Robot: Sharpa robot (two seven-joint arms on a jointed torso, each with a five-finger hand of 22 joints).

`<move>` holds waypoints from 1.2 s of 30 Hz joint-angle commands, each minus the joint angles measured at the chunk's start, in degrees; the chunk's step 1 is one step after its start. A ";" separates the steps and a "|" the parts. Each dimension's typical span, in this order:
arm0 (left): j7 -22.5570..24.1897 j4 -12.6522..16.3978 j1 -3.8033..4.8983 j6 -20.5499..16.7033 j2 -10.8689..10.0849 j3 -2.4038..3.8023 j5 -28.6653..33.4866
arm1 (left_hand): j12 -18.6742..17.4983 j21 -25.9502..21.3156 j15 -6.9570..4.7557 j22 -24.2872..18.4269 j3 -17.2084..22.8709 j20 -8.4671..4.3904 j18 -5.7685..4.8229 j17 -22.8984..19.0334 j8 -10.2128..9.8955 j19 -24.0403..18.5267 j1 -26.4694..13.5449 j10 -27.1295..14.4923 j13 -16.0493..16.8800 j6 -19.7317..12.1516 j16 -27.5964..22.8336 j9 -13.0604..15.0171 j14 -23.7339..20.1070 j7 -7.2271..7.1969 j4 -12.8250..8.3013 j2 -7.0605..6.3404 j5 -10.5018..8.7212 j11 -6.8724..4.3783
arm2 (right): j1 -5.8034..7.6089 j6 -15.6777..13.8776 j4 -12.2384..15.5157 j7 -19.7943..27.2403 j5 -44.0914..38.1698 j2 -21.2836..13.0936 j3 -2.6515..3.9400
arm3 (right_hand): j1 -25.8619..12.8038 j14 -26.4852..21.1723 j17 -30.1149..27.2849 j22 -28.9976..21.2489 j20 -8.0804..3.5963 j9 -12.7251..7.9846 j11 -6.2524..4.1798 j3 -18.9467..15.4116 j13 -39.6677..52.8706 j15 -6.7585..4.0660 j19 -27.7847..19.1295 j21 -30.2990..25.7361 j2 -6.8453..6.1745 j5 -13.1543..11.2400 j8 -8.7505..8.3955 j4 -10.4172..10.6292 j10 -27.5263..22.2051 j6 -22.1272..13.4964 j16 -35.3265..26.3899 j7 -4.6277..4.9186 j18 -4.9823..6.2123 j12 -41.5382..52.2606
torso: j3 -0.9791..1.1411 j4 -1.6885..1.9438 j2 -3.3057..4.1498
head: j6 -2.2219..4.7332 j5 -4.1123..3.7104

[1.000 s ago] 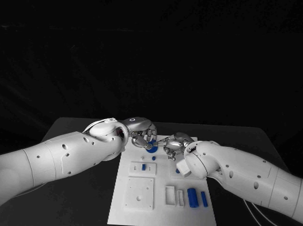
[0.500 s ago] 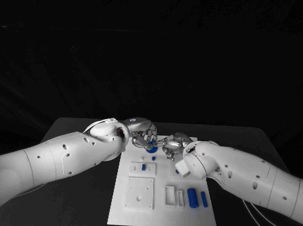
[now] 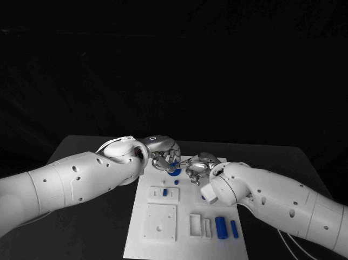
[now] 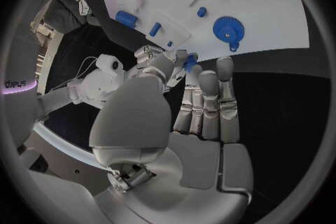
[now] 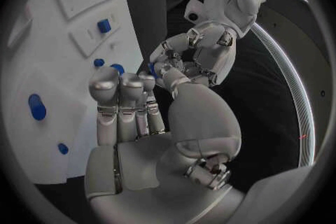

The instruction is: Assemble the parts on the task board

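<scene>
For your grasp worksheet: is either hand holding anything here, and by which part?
A small blue part sits between the fingertips of the left hand and right hand. Which hand grips it, and where, cannot be told.

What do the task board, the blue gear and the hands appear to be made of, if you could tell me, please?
The task board looks like matte white plastic: flat, even, with moulded raised blocks. The blue gear looks like solid-coloured plastic with a toothed rim, possibly printed. The left hand and right hand look like silver metal or metallic-coated plastic; their satin sheen leaves that open.
</scene>
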 commanded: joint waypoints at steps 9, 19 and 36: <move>0.48 0.27 0.10 0.56 0.31 0.09 0.47 | -0.34 0.17 0.03 1.17 0.46 0.07 0.00 0.09 0.12 0.11 -0.01 0.36 0.00 0.33 -0.41 0.17 0.42 0.04 -0.08 0.49 0.15 0.15 | -0.06 1.20 -0.08 0.54 0.06 0.10 -0.03 | -0.78 -0.19 0.07 6.03 -0.19 0.08 -0.15 0.45 0.05 -0.37 1.74 -0.22 -0.15 -0.19 0.02 -0.06 -0.24 0.34 0.06 0.01 0.01 0.21 | 0.03 0.04 0.03 | -0.03 0.04; 0.45 0.21 0.10 0.81 0.29 0.09 0.56 | -0.38 0.27 0.02 1.18 0.55 0.06 0.02 0.12 0.12 0.09 0.06 0.40 0.00 0.37 -0.47 0.22 0.43 0.05 -0.16 0.55 0.15 0.15 | -0.06 1.02 -0.24 0.53 0.05 0.08 -0.03 | -1.10 -0.17 0.08 6.02 -0.20 0.08 -0.13 0.22 0.07 -0.37 1.74 -0.22 -0.41 -0.05 0.01 -0.14 -0.23 0.26 0.05 0.03 0.01 0.23 | -0.02 0.02 0.02 | -0.03 -0.03; 0.49 -0.42 0.10 1.16 0.82 0.09 0.59 | -0.47 0.36 0.04 1.17 0.59 0.07 0.05 0.16 0.06 0.01 0.13 0.38 -0.01 0.39 -0.54 0.25 0.43 0.07 -0.27 0.52 0.04 0.17 | -0.06 1.79 -0.37 0.07 -0.05 0.18 -0.02 | -1.86 -0.28 -0.04 5.92 -0.10 0.08 -0.01 -3.00 -0.16 -0.26 1.72 -0.79 -0.50 0.16 0.02 1.60 -0.37 -0.35 -0.12 0.09 0.09 -0.02 | -0.01 0.00 0.01 | 0.05 0.08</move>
